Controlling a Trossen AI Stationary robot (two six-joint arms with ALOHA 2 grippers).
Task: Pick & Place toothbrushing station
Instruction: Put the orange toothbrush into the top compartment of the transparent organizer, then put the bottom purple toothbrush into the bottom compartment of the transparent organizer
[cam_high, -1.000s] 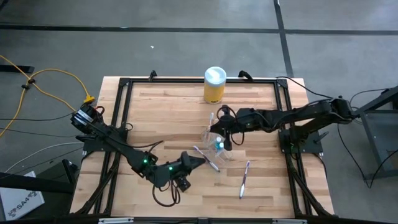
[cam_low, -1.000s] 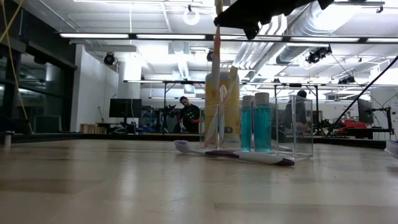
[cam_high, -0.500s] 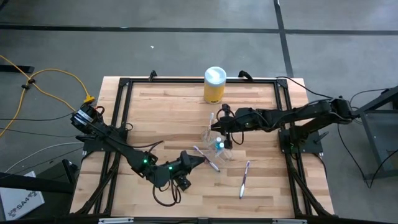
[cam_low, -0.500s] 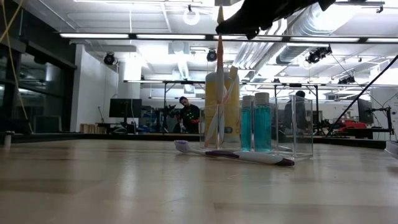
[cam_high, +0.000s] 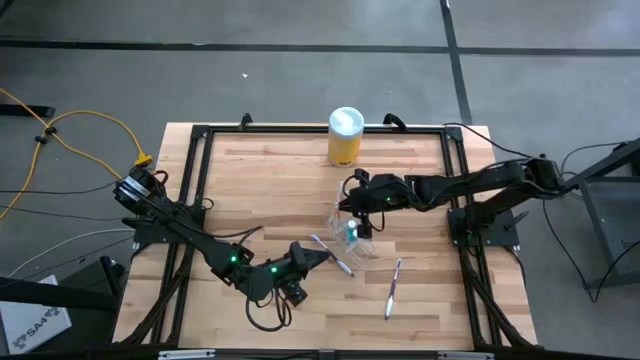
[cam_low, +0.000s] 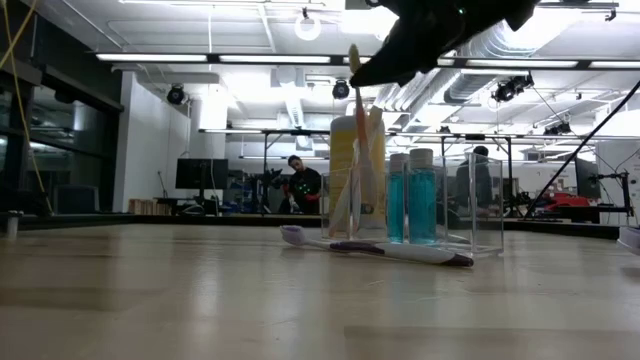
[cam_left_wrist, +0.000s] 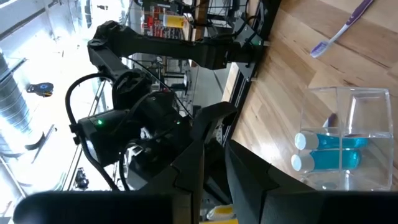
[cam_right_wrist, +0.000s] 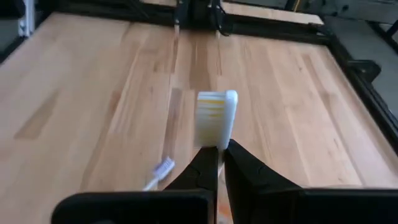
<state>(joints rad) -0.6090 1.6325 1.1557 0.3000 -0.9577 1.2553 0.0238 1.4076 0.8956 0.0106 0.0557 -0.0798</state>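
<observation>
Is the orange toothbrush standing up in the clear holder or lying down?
Standing up. The right gripper holds the orange toothbrush by its top, and its lower end reaches down inside the clear holder.

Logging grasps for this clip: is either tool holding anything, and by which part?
The right tool grips an orange toothbrush by its neck, just below the bristle head. The left tool holds nothing.

Clear cup (cam_high: 350, 228) sits mid-table, canister (cam_high: 345, 137) behind it. One toothbrush (cam_high: 331, 253) lies just in front of the cup, another (cam_high: 393, 288) farther right, tube (cam_low: 410, 198) inside the cup.
</observation>
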